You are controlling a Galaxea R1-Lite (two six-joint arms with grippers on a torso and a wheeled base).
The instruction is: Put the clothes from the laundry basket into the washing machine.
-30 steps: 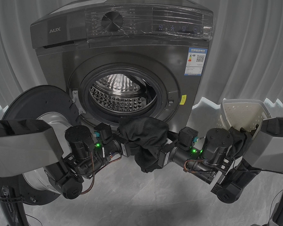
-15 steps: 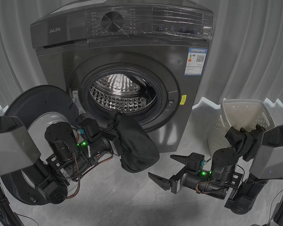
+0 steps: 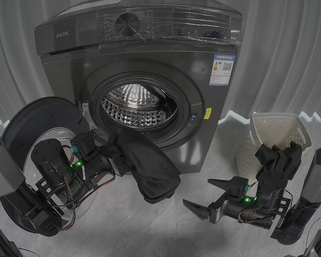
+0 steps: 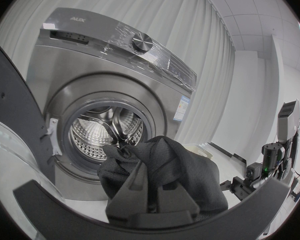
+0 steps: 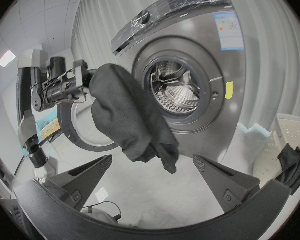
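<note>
A black garment [image 3: 151, 170] hangs in front of the washing machine [image 3: 139, 54], just below its open drum [image 3: 139, 107]. My left gripper [image 3: 122, 155] is shut on the garment's upper end; the cloth covers its fingertips. From the left wrist, the gripper [image 4: 151, 197] pinches the garment [image 4: 180, 164] before the drum [image 4: 103, 130]. My right gripper [image 3: 205, 196] stands open and empty low over the floor, right of the garment. Its wrist view has the garment [image 5: 126, 117] beyond the spread fingers [image 5: 223, 177]. The white laundry basket [image 3: 278, 129] holds more black clothes [image 3: 280, 157] draped over its rim.
The machine's round door [image 3: 42, 122] is swung open at the left, close behind my left arm. The basket [image 5: 286, 134] stands on the grey floor [image 3: 132, 225] right of the machine. Grey curtains [image 3: 285, 47] hang behind everything.
My right gripper let go of the garment, opened and drew back down to the right. My left gripper moved left and up with the garment, which now hangs from it alone.
</note>
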